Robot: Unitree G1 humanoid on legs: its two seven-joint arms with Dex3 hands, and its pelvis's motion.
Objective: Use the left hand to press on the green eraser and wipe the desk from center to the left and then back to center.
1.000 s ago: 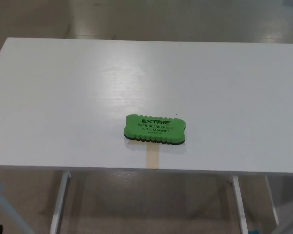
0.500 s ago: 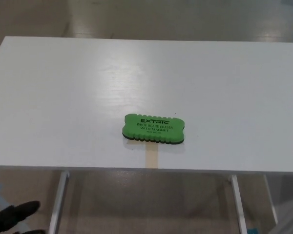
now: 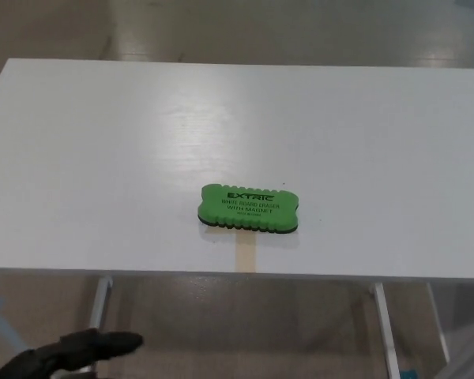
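1. A white desk (image 3: 103, 158) fills most of the head view, with its near edge running across the lower part of the picture and a grey floor showing beyond its far edge.
2. The green eraser (image 3: 250, 208) lies flat on the desk, close to the near edge and a little right of the desk's middle.
3. Its long side runs left to right, and black lettering shows on its top face.
4. A dark base layer shows under the green top along the eraser's near side.
5. A small pale tan patch (image 3: 246, 257) sits on the desk just near of the eraser, reaching the near edge.
6. The left hand (image 3: 63, 354) shows at the lower left corner, below the desk's near edge and well apart from the eraser.
7. It holds nothing; one dark finger points right, but how far the other fingers are spread cannot be told.
8. Metal desk legs (image 3: 383, 324) show beneath the near edge on both sides.
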